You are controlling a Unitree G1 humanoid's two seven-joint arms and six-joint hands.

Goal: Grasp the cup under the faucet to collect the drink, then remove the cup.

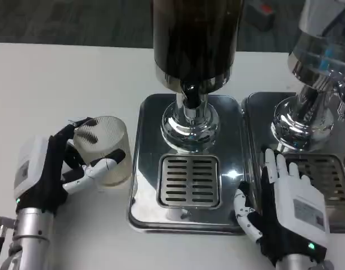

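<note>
Head view: the left hand [46, 174] wraps its fingers around the ribbed, clear plastic cup [103, 147], likely light and crushable, best gripped mid-wall.

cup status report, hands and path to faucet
Left hand grips ribbed clear plastic cup on table. Right hand open. Cup left of steel drip tray.
</note>
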